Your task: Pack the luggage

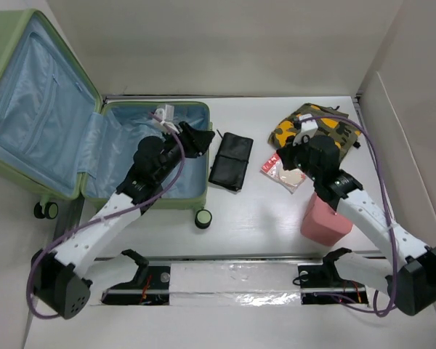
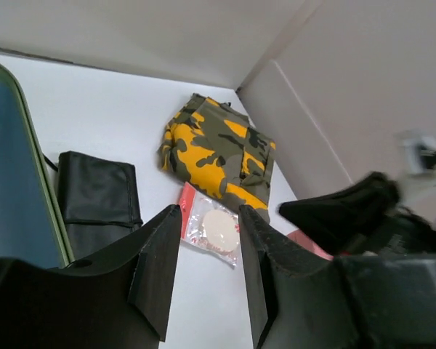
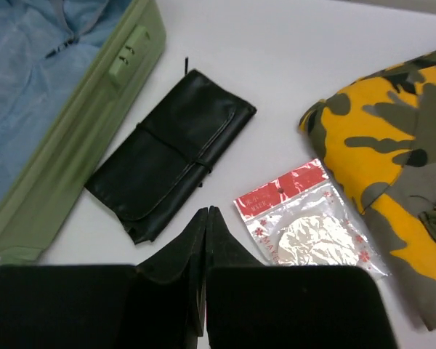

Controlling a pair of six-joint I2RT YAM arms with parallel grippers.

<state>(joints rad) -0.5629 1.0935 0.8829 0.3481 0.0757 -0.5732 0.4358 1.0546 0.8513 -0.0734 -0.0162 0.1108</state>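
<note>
The luggage [image 1: 131, 156], a pale green hard-shell suitcase with light blue lining, lies open at the left with its lid raised. My left gripper [image 1: 198, 138] is open and empty over the luggage's right rim; in the left wrist view [image 2: 208, 214] its jaws stand apart. My right gripper [image 1: 282, 158] is shut and empty beside a clear red-topped packet [image 1: 285, 174] holding a round pad. In the right wrist view the shut gripper [image 3: 206, 214] hovers between the black roll pouch [image 3: 171, 156] and the packet [image 3: 309, 222]. The luggage's rim [image 3: 80, 138] shows at the left.
A black roll pouch [image 1: 231, 161] lies just right of the luggage. A yellow-green camouflage bag [image 1: 316, 129] sits at the back right. A pink pouch [image 1: 325, 218] lies under my right arm. White walls close the back and right sides.
</note>
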